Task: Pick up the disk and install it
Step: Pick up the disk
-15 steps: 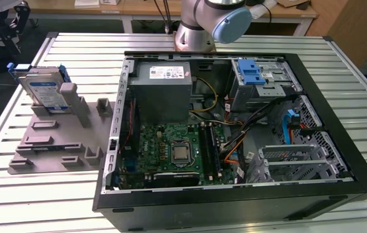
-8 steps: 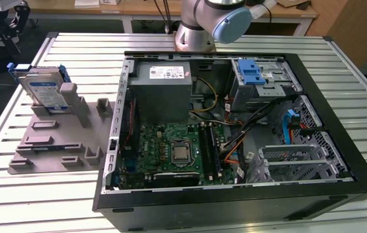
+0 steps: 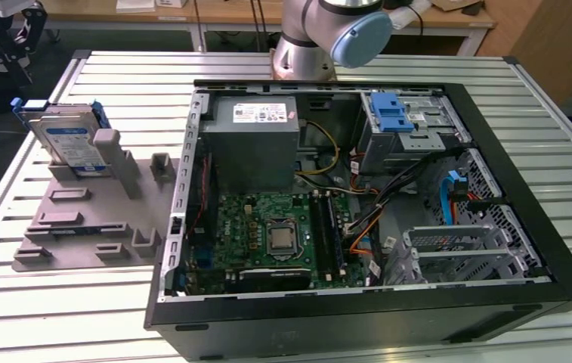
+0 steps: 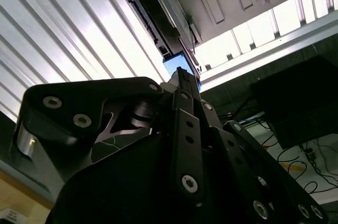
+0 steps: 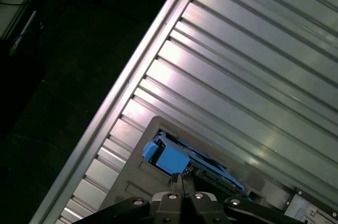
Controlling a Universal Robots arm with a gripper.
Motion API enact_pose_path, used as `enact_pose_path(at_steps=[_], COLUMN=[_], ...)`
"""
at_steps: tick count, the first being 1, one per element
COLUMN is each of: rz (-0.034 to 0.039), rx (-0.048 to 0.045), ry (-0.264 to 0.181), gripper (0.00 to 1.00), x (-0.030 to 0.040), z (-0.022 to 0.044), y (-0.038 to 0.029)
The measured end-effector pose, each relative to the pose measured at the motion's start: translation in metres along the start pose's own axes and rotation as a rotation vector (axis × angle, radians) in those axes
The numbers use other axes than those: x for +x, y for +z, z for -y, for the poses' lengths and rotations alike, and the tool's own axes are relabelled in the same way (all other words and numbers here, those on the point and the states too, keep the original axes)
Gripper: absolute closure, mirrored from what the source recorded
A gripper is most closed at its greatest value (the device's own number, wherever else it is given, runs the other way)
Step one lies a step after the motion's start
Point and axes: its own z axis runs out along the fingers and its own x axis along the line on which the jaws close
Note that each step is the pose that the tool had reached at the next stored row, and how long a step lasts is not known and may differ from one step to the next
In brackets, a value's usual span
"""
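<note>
The disk [image 3: 67, 140] stands upright on edge in a slot of the grey holder plate [image 3: 79, 227], on the table at the exterior view's left. It is silver-grey with a white-and-blue label and a blue bracket. In the first wrist view the disk [image 5: 171, 156] is seen edge-on, just past my gripper [image 5: 182, 180]. The gripper's fingers are pressed together with nothing between them. In the second wrist view the gripper [image 4: 184, 74] points toward the disk [image 4: 153, 15] with a gap between them. The metal drive cage with a blue latch [image 3: 394, 115] sits at the case's far right corner.
The open computer case [image 3: 527, 189] lies on the slatted metal table [image 3: 94, 302], with a grey power-supply box [image 3: 253, 140], motherboard [image 3: 276, 234] and loose cables [image 3: 366, 204] inside. The arm's base [image 3: 311, 45] stands behind the case. The table edge [image 5: 121, 92] runs close to the holder plate.
</note>
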Motion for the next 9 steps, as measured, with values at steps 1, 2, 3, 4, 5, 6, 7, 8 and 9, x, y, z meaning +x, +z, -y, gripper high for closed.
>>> enact_pose_path(at_steps=[1,2,3,4,5,6,7,8,9], rz=[0.0,0.0,0.0,0.0,0.0,-0.0001,-0.0001,-0.0002,-0.0003], rx=[0.0,-0.0001,0.0,0.0,0.0,0.0,0.0,0.0,-0.0001], ry=[0.0,0.0,0.0,0.0,0.0,0.0,0.0,-0.002,-0.006], gripper=[0.89,0.89,0.89,0.89,0.89,0.89,0.89,0.89,0.89], x=[0.0,0.0,0.0,0.0,0.0,0.0,0.0,0.0,0.0], z=[0.0,0.0,0.0,0.0,0.0,0.0,0.0,0.0,0.0], y=[0.0,0.0,0.0,0.0,0.0,0.0,0.0,0.0,0.0])
